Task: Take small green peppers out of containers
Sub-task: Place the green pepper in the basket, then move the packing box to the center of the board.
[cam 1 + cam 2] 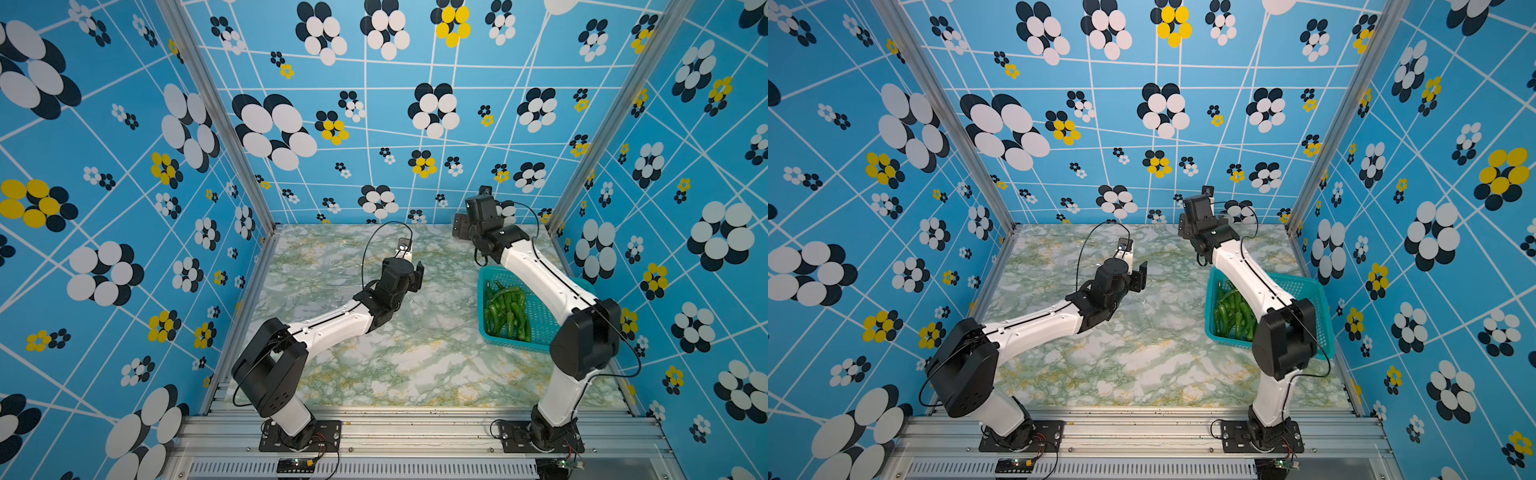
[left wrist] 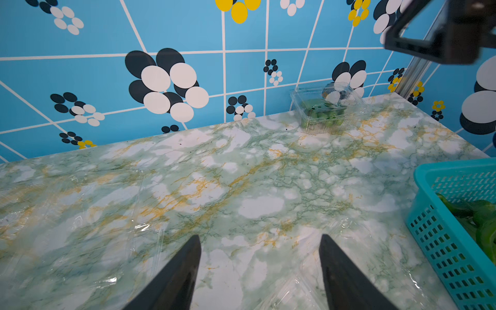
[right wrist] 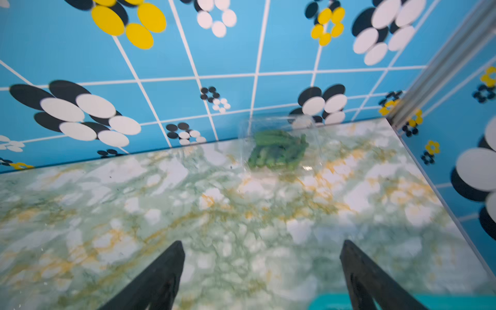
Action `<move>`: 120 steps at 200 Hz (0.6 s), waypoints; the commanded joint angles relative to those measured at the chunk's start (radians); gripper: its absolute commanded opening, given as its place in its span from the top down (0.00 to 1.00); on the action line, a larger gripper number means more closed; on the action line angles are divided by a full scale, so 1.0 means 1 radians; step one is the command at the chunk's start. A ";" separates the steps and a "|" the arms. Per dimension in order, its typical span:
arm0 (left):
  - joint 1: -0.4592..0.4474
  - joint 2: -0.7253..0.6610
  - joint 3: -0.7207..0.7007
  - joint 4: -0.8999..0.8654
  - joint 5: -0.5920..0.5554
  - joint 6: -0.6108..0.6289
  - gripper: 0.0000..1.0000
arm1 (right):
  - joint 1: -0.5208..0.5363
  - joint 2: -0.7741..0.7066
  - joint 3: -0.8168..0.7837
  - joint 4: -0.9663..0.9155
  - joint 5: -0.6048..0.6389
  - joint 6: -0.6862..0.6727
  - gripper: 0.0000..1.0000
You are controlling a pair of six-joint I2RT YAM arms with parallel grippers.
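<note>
On the green-veined marble tabletop [image 1: 415,365], a teal perforated basket [image 1: 540,320] sits near the right wall. The left gripper [image 2: 260,237] and the right gripper [image 3: 262,243] each hover with jaws apart and nothing between them. A clear clamshell container [image 2: 322,110] stands against the back wall. Small green peppers [image 1: 507,311] lie heaped in the basket, and more fill the container.

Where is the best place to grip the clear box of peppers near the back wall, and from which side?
Probably grip the clear box across its two side walls, coming from the front: the open right claw faces it, and the back wall stands close behind it.
</note>
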 commanded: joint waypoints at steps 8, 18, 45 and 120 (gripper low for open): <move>-0.008 -0.035 -0.017 -0.052 0.063 0.011 0.29 | -0.127 0.357 0.507 -0.387 -0.143 0.063 0.15; -0.009 -0.059 -0.047 -0.063 0.075 0.015 0.28 | -0.159 0.471 0.675 -0.448 -0.169 0.085 0.15; -0.006 -0.135 -0.113 -0.104 0.091 -0.006 0.28 | -0.221 0.572 0.765 -0.403 -0.180 0.110 0.15; -0.004 -0.367 -0.141 -0.342 0.054 0.013 0.25 | -0.327 0.620 0.670 -0.338 -0.298 0.232 0.11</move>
